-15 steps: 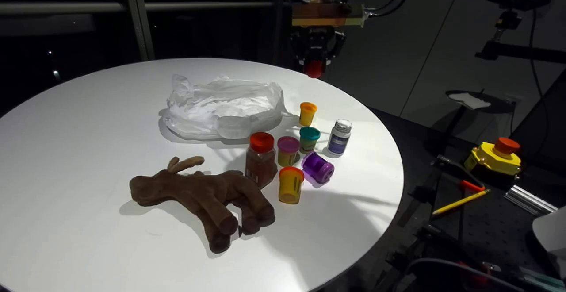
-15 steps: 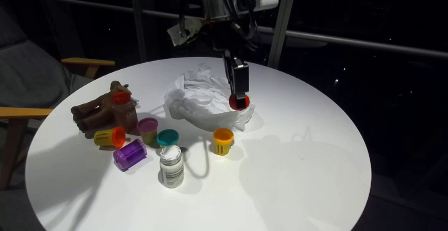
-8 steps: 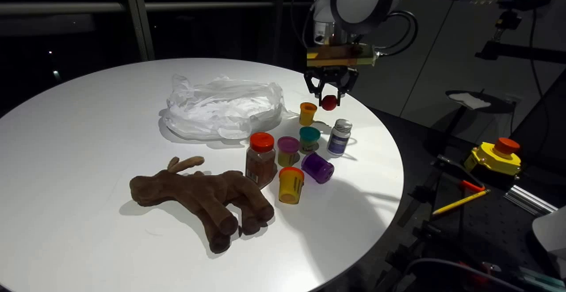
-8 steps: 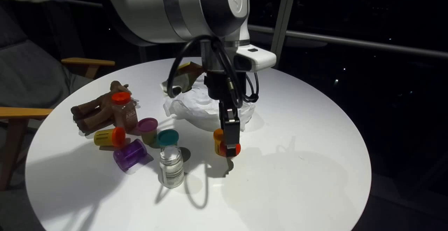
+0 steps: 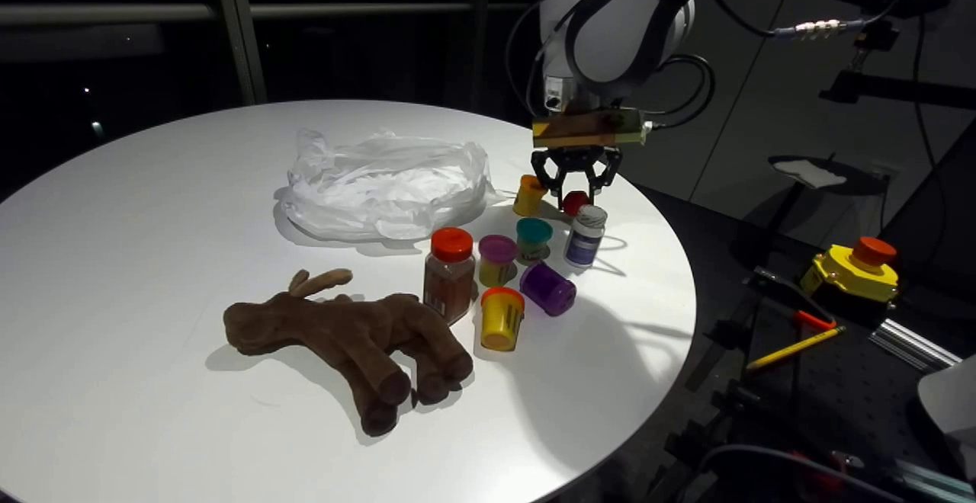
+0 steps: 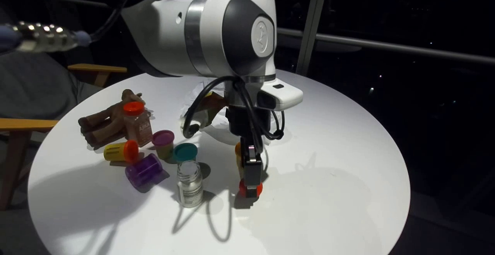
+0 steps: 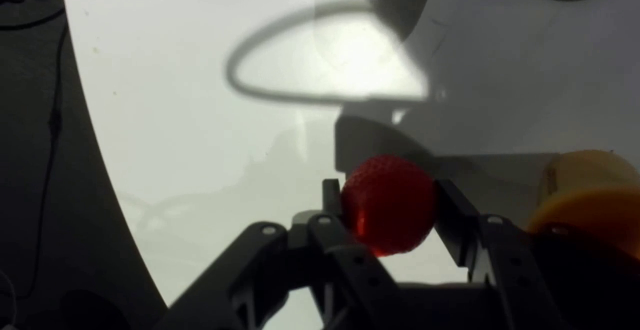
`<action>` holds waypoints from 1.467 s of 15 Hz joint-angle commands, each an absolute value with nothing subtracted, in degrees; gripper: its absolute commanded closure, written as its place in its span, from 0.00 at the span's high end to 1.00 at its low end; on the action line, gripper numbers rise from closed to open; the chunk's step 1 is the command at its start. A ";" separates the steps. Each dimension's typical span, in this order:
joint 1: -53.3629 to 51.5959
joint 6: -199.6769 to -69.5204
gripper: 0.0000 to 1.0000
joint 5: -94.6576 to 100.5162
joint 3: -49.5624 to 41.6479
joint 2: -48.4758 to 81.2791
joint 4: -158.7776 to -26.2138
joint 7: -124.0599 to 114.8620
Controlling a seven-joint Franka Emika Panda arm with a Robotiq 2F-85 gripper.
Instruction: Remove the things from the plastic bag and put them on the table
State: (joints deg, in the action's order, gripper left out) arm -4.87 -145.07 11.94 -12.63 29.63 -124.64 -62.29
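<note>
Wrist view: pinching a red ball (image 7: 387,205) between the jaws just below the middle of the frame, with an orange tub (image 7: 590,185) close by at lower right; cannot tell whether touching it. In an exterior view, holding the ball right of the middle, partly behind a white bottle (image 5: 585,240). In an exterior view, holding it at lower centre, low over the bench (image 6: 328,204) or resting on it; cannot tell which.

Seems to be at the placing step for the ball, clear of the open, crumpled bag (image 5: 389,194) at upper centre-left. Already out on the bench: plush animal (image 5: 343,335) at lower left, and, around the middle of the frame, red-lidded jar (image 5: 450,282), pink-lidded tub (image 5: 497,261), green-lidded tub (image 5: 533,241), purple jar (image 5: 547,289) and yellow tub (image 5: 501,321). Cannot rule out more inside the bag.

Next, calls for settling the ball firmly on the bench, then spreading the jaws slowly and evenly. Being round, likely to roll if let go too high or nudged while freeing it. Probably best to open only a little, so as not to push the orange tub, then rise straight up and check the bag.
</note>
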 commanded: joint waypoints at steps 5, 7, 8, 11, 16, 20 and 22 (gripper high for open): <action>-6.68 -147.78 0.84 12.45 -15.62 27.55 -126.50 -65.60; -8.26 -148.85 0.99 14.27 -17.07 25.34 -127.34 -67.28; -8.87 -149.34 1.00 15.12 -17.56 24.33 -127.57 -67.80; -10.25 -148.75 1.00 17.55 -17.76 21.24 -126.91 -69.17; -9.26 -142.40 1.00 17.72 -13.69 13.92 -125.17 -65.21; -6.30 -134.50 1.00 10.47 -6.33 9.91 -119.53 -48.59; -6.94 -129.75 1.00 9.28 -3.67 9.22 -115.13 -43.67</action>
State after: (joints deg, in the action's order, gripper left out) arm -7.55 -136.17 11.76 -7.76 11.11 -120.33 -51.30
